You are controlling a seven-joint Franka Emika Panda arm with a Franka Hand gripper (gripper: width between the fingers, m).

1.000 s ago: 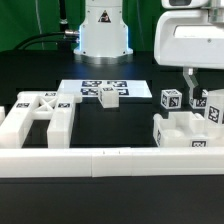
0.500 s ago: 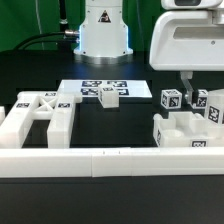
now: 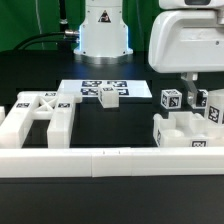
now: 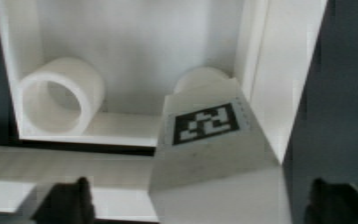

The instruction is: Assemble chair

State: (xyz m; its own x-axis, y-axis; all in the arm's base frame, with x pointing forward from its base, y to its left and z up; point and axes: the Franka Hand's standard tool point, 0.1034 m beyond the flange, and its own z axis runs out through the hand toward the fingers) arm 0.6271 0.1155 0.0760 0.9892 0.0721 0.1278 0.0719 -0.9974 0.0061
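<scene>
Exterior view: gripper (image 3: 190,90) low over the clustered chair parts (image 3: 185,128) at the exterior view's right of the black worktop (image 3: 140,118). Big chair frame (image 3: 38,112) well apart at the exterior view's left, small tagged block (image 3: 108,97) just in front of the marker board (image 3: 80,87). Wrist view: jaws spread wide, straddling a tagged piece (image 4: 202,135), nothing clamped.

Chair parts, glossy white plastic, black-and-white square tags, unassembled.

1. Cross-braced frame (image 3: 38,113): lying on the worktop (image 3: 110,128) at the exterior view's left, tags on its upper face.
2. Small block (image 3: 108,97): alone, mid-rear, well apart from the rest.
3. Stepped walled piece (image 3: 180,131): at the exterior view's right.
4. Two tagged cubes (image 3: 171,100) (image 3: 213,109): upright just behind it (contact unclear).
5. Wrist view: tagged bar (image 4: 208,135), slanted, before a recess holding a rounded peg (image 4: 60,95).
</scene>
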